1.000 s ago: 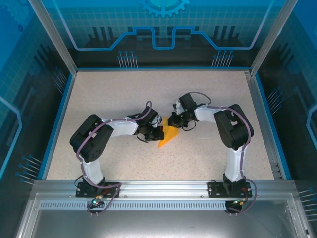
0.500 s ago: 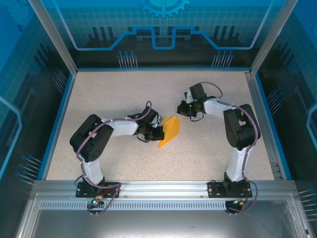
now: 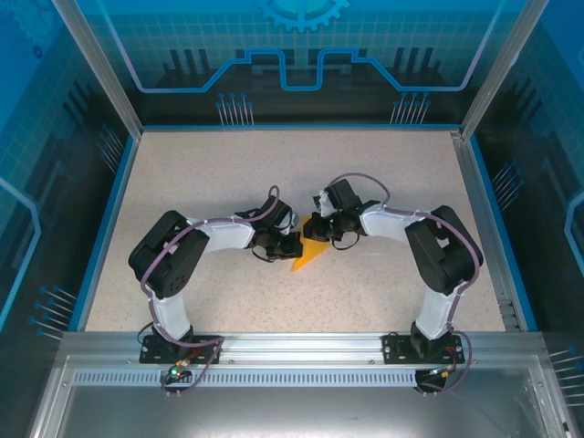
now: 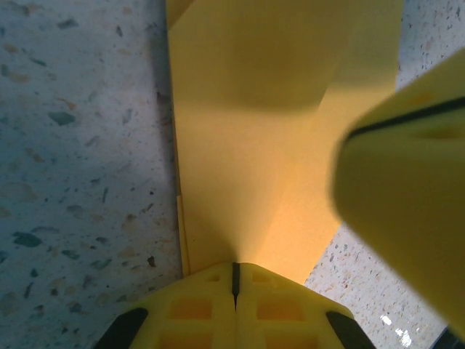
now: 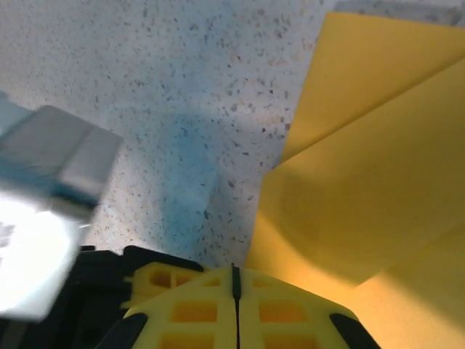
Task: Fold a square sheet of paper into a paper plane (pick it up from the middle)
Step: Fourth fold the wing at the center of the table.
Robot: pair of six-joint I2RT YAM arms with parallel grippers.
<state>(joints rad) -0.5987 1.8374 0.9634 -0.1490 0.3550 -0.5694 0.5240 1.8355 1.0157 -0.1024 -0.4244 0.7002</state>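
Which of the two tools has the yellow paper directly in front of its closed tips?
The left tool: the folded paper runs straight out from its tips. Ahead of the right tool is bare table, with the paper to one side.

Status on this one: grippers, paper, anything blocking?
Left gripper shut, tips on folded paper. Right gripper shut, tips at paper's edge. Nothing blocking.

I see beige speckled tabletop [image 3: 228,173], blue rim [image 3: 103,228] round it. Blue panels [image 3: 301,55] with circuit-style print behind and at sides. Aluminium corner posts [image 3: 96,68], slotted metal rail [image 3: 301,345] along near edge. Light even, soft.
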